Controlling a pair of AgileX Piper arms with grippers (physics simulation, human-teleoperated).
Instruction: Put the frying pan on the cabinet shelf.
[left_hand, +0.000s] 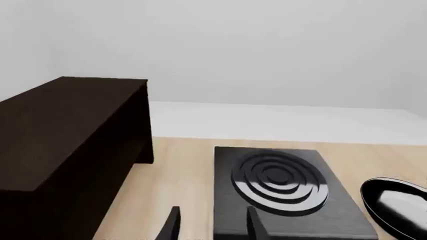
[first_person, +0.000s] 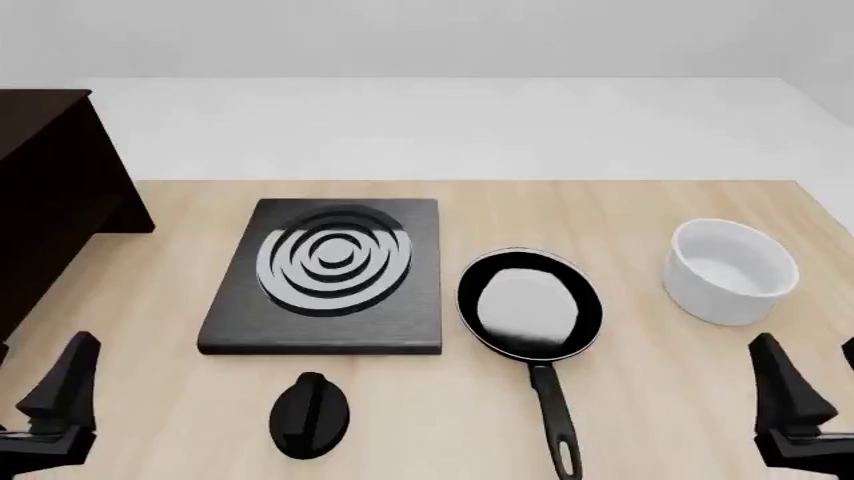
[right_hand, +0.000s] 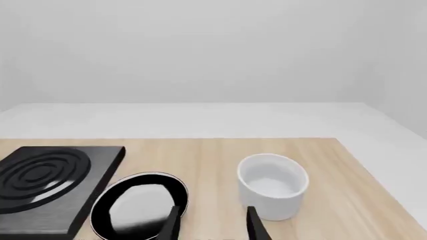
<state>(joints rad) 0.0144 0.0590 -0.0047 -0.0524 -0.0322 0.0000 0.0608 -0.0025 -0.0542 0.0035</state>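
Left wrist view: the cabinet (left_hand: 67, 140) stands beside the stove plate (left_hand: 283, 187); the rim of the pan (left_hand: 393, 207) shows beyond the plate. The left end effector (left_hand: 212, 225) has its fingers spread apart and holds nothing.

Front view: the pan (first_person: 530, 303) rests on the surface (first_person: 641, 230), just beside the stove plate (first_person: 330, 275), between it and the bowl (first_person: 730, 270). Its handle (first_person: 551, 410) points back toward the arms. A black knob (first_person: 310, 414) lies near the plate's front edge. The cabinet (first_person: 47, 190) sits at far left, well apart from the pan. Both end effectors hang low at the near corners.

Right wrist view: the right end effector (right_hand: 212, 225) is open and empty, with pan (right_hand: 140, 210) and bowl (right_hand: 272, 186) ahead. Judged best: the right arm should grip the handle midway, keeping the pan level before carrying it across to the shelf.
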